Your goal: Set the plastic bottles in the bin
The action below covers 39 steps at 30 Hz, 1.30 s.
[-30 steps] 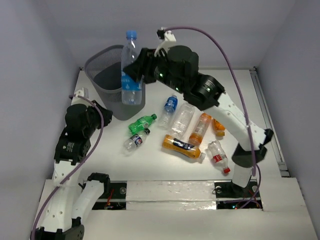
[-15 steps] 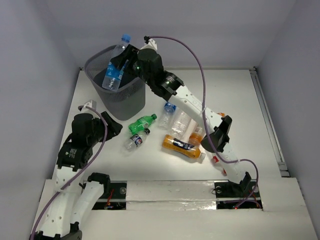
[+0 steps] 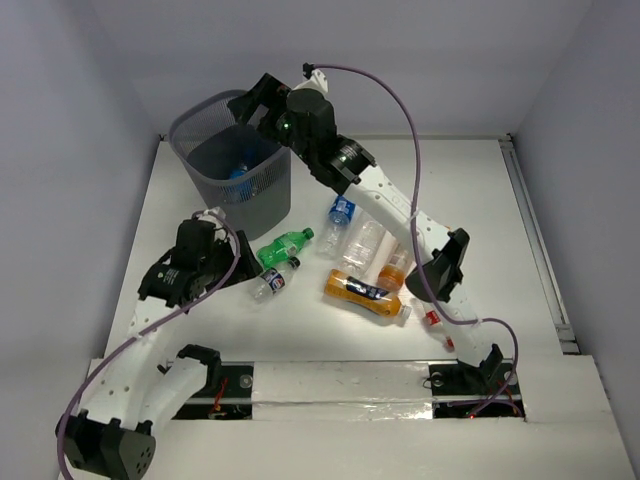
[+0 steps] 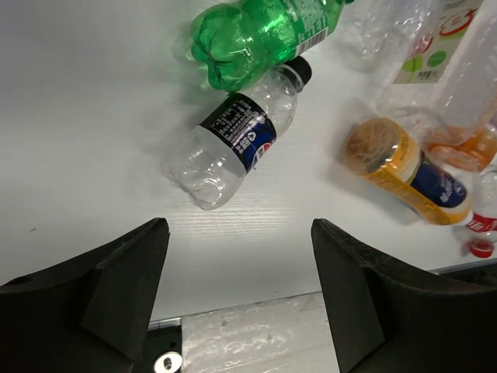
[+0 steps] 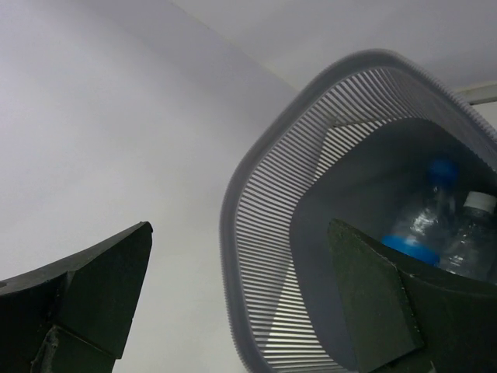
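Observation:
The bin (image 3: 190, 135) stands at the back left, holding a blue-labelled bottle (image 3: 238, 172). My right gripper (image 3: 250, 105) hangs open and empty over its far rim. The right wrist view looks down past the bin's rim (image 5: 256, 194) at two clear bottles (image 5: 431, 210) inside. On the table lie a green bottle (image 3: 285, 243) and a clear bottle with a black label (image 3: 273, 280). My left gripper (image 3: 230, 262) is open and empty just left of them. Its wrist view shows the black-labelled bottle (image 4: 237, 136) ahead of the left gripper (image 4: 241, 287), with the green bottle (image 4: 260, 31) beyond.
More bottles lie right of centre: a blue-labelled one (image 3: 341, 212), a clear one (image 3: 362, 240), an orange one (image 3: 395, 262), an orange one with a dark label (image 3: 362, 293) and a red-capped one (image 3: 432, 318). The right arm stretches above this cluster. The table's front edge is just behind the left gripper.
The right gripper swung over the bin, opened and let the blue-capped bottle drop in. The left gripper opened and moved right, towards the black-labelled bottle.

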Each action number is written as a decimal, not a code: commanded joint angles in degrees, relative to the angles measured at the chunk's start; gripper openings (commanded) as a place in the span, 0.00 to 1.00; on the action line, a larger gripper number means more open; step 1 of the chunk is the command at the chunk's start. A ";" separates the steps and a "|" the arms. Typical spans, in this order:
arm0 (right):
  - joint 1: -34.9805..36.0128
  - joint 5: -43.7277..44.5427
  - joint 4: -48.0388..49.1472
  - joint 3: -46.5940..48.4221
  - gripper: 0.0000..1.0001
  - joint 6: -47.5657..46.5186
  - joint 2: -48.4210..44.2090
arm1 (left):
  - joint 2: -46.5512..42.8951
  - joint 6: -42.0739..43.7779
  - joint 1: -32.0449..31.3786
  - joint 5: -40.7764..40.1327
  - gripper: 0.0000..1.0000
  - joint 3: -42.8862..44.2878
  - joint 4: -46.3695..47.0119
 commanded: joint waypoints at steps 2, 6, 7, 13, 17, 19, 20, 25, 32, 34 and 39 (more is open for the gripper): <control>-0.10 -0.10 0.37 -1.45 0.96 -4.11 -5.92 | 3.57 4.96 -1.28 -0.29 0.72 0.52 1.18; -0.10 -1.76 2.99 -15.89 0.34 -10.88 -16.19 | 7.00 8.21 -5.39 0.06 0.72 2.10 1.79; -0.10 -2.72 4.40 -20.40 0.23 -12.28 -19.18 | 8.39 9.00 -6.62 0.06 0.72 2.54 2.14; -0.10 -10.37 14.07 -55.02 0.18 -16.25 -44.93 | 15.60 11.55 -12.87 -0.73 0.72 2.98 4.69; -0.10 -16.26 14.43 -77.07 0.57 -16.34 -57.68 | 19.82 13.93 -12.88 -3.45 0.73 6.23 3.91; -0.10 -16.36 12.33 -82.64 0.69 -17.74 -64.17 | 20.97 14.72 -13.40 -6.35 0.73 8.59 3.55; -0.10 -16.97 10.93 -86.93 0.78 -18.18 -65.95 | 21.41 14.89 -13.40 -7.14 0.73 9.13 3.55; -0.10 -21.01 4.24 -94.96 0.87 -19.33 -74.03 | 27.11 16.30 -13.40 -5.83 0.75 9.66 4.26; -0.10 -21.81 2.13 -101.03 0.87 -18.01 -80.02 | 33.63 17.27 -13.40 -3.55 0.75 10.36 5.13; -0.10 -21.54 0.64 -101.47 0.89 -17.92 -80.29 | 35.38 17.36 -13.40 -3.28 0.75 10.36 5.31; -0.10 -21.37 -3.84 -102.18 0.93 -18.89 -77.40 | 38.02 17.01 -14.45 -1.88 0.75 9.84 5.31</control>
